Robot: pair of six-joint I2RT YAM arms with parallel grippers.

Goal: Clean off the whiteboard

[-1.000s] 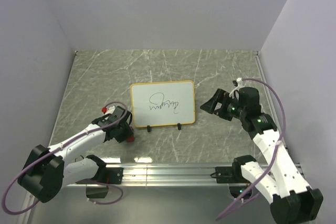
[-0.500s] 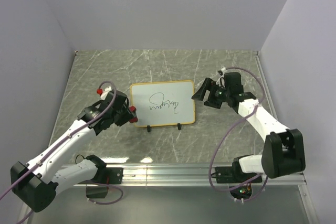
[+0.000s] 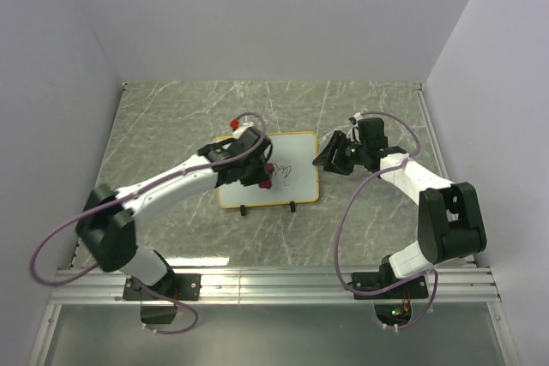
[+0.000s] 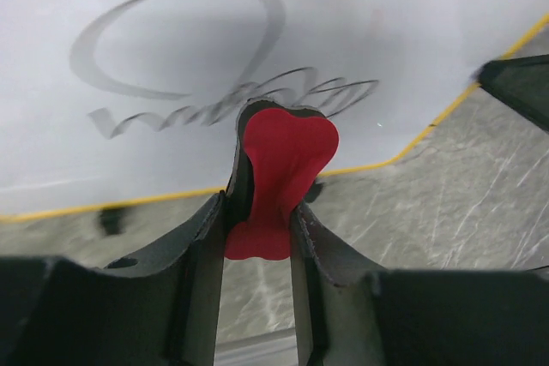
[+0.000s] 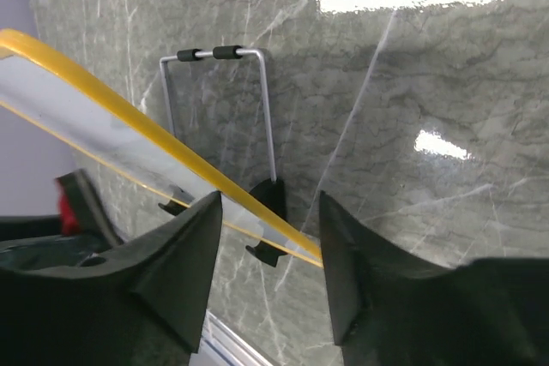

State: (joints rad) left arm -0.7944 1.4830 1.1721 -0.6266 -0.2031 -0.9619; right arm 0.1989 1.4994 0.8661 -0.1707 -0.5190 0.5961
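Moved: left gripper (image 3: pixel 262 173), from beside the whiteboard (image 3: pixel 302 147) onto it, jaws clenched on eraser (image 4: pixel 283 169) over an illegible scribble (image 4: pixel 189 66). Right gripper (image 3: pixel 330 153): jaws spread astride board's right edge. Board sits mid-counter (image 3: pixel 171 126), room all round.

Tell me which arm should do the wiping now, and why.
Left. The left gripper is shut on the red eraser, which sits over the whiteboard right beside the scribble. The right gripper is open and empty at the board's right edge, so it looks better suited to steadying.
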